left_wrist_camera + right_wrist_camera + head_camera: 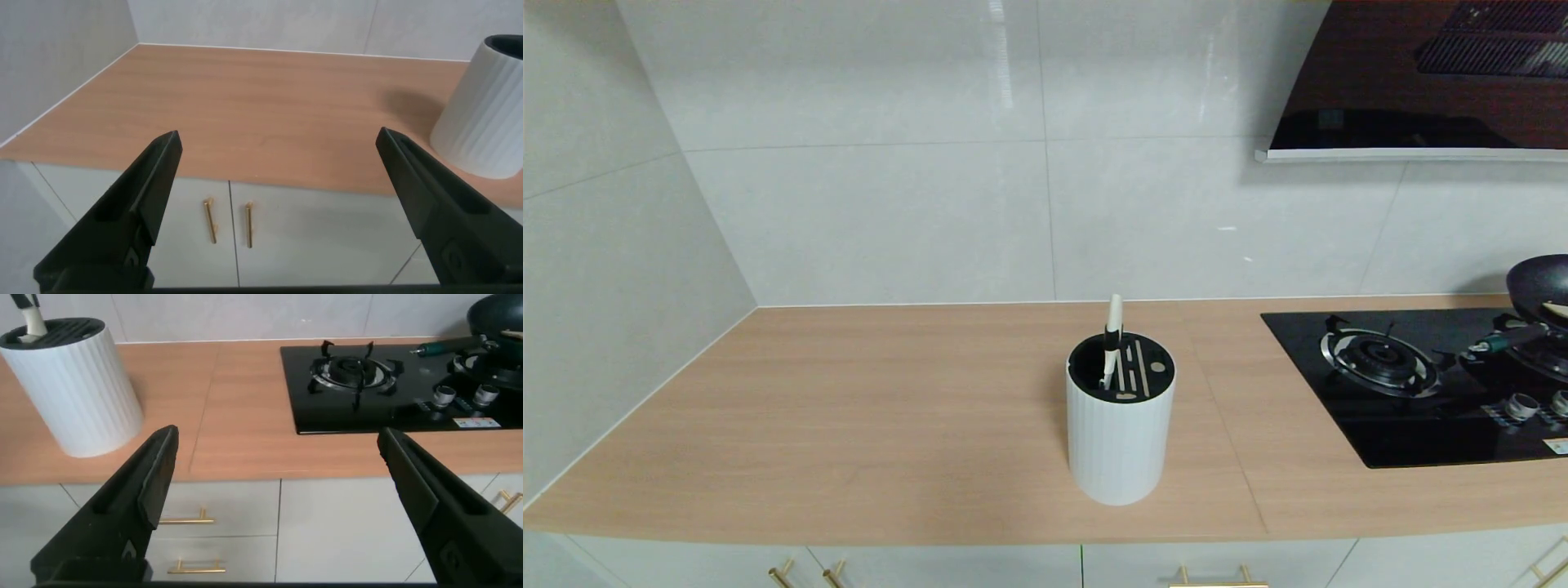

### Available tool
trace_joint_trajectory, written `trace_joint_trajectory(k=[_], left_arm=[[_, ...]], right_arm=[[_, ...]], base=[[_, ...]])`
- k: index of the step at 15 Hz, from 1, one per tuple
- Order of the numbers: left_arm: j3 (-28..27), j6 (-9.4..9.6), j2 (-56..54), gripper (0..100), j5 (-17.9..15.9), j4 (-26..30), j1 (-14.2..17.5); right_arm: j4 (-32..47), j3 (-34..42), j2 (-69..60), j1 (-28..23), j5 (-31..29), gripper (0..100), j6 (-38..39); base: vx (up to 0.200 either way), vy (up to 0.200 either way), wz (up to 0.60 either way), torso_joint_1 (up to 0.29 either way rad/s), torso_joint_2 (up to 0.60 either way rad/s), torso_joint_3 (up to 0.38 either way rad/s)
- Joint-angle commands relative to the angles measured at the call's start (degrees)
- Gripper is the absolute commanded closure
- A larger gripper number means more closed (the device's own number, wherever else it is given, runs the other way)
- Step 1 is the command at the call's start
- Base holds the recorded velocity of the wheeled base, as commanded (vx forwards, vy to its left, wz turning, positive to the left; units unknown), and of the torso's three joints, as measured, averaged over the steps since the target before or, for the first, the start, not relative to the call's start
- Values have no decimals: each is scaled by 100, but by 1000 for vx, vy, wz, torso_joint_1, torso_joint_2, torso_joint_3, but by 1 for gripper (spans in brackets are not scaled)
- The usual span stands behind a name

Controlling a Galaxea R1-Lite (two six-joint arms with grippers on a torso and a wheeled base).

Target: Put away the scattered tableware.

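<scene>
A white ribbed utensil holder (1121, 425) stands upright on the wooden countertop (849, 408), near its front edge. Its black slotted top holds one utensil with a cream handle (1113, 327) sticking up. The holder (482, 106) also shows in the left wrist view, beyond my left gripper (278, 204), which hangs open in front of the counter edge with nothing between its fingers. In the right wrist view the holder (73, 384) stands off to one side of my right gripper (274, 498), which is open and holds nothing, level with the cabinet fronts.
A black gas hob (1413, 384) with burners is set into the counter at the right, with a dark pan (1539, 286) on its far burner. Tiled walls close the back and left. White cabinet doors with gold handles (211, 220) lie below the counter.
</scene>
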Motion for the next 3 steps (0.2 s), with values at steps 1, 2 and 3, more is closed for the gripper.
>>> trace_joint_trajectory(k=[1, 2, 3], left_arm=[[5, 1, 10, 0, 0, -2, 2], [-4, 1, 10, 0, 0, -2, 2], [5, 1, 19, 0, 0, -2, 2]], right_arm=[[16, 0, -29, 2, 0, 0, 1], [16, 0, -20, 2, 0, 0, 1], [16, 0, -20, 2, -8, 0, 9]], base=[[0, 0, 0, 0, 0, 0], [0, 0, 0, 0, 0, 0], [0, 0, 0, 0, 0, 0]])
